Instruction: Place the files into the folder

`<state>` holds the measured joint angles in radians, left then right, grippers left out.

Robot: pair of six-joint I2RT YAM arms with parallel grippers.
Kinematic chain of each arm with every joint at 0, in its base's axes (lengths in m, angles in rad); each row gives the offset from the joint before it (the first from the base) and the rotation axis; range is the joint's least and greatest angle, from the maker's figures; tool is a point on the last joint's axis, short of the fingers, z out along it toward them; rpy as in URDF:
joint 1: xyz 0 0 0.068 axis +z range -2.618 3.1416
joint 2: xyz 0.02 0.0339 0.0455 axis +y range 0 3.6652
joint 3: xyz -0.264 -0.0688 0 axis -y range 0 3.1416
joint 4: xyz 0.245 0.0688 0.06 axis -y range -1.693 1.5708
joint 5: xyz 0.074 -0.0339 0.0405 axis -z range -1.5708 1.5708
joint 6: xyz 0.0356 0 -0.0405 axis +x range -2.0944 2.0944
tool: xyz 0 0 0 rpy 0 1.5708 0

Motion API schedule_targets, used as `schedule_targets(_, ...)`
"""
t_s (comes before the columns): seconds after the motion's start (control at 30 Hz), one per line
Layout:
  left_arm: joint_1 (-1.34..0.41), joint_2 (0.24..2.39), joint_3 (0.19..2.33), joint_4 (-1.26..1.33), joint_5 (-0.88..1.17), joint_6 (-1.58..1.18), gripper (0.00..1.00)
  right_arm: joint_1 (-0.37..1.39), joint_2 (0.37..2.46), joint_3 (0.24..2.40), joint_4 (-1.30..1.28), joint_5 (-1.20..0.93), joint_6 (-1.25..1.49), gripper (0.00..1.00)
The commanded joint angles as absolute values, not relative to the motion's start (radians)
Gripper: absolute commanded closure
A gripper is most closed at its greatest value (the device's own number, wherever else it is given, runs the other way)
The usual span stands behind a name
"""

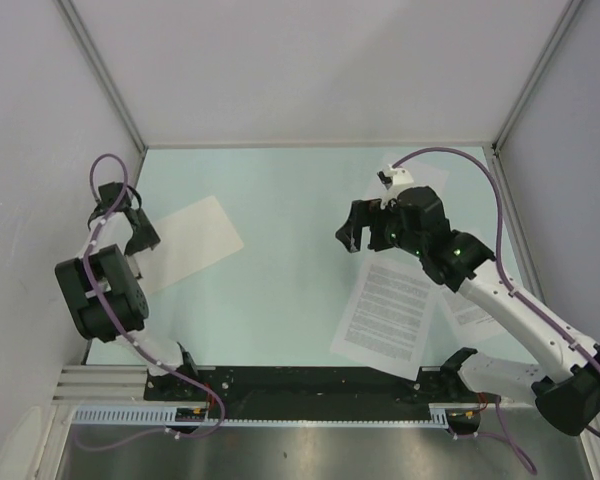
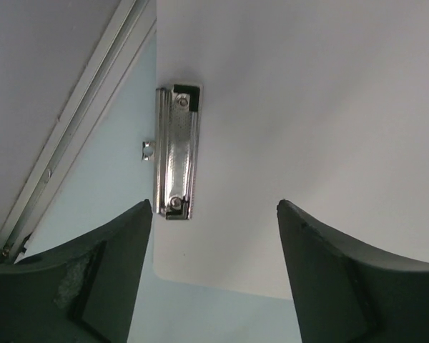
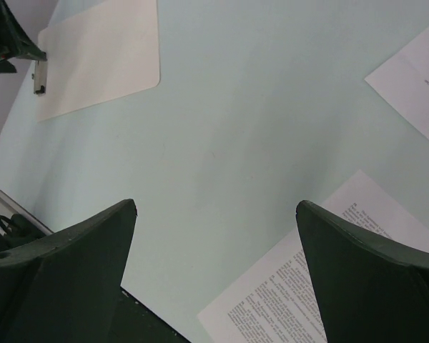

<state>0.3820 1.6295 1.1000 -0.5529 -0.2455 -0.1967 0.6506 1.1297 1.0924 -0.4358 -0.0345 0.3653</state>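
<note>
The folder (image 1: 192,243), a blank white clipboard, lies flat at the left of the table. Its silver clip (image 2: 175,150) is on the short edge toward the left wall. My left gripper (image 1: 142,232) is open and empty, hovering over the clip end; in the left wrist view (image 2: 214,207) the board's corner shows between its fingers. A densely printed file (image 1: 385,315) lies right of centre. A second file (image 1: 470,318) is partly hidden under the right arm. A sparsely printed file (image 1: 435,180) lies beyond it. My right gripper (image 1: 365,240) is open and empty above the table.
The right wrist view shows the folder (image 3: 100,53) far off, the dense sheet's corner (image 3: 286,293) and the sparse sheet (image 3: 415,71). White walls with metal rails (image 1: 105,80) enclose the pale green table. A black base strip (image 1: 310,395) runs along the near edge.
</note>
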Motion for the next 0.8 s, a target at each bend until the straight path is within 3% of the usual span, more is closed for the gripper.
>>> schedule_targets(0.0, 0.423, 1.667, 1.183, -0.520, -0.203, -0.115, 0.26, 0.655, 1.072, 1.098, -0.414, -0.058, 0.334, 0.00)
schedule_targets(0.53, 0.520, 1.825, 1.197, -0.477, -0.167, -0.041, 0.29, 0.653, 1.020, 1.098, -0.453, -0.063, 0.290, 0.00)
schedule_targets(0.77, 0.522, 1.888, 1.223, -0.486, -0.158, -0.060, 0.42, 0.653, 1.006, 1.098, -0.459, -0.064, 0.284, 0.00)
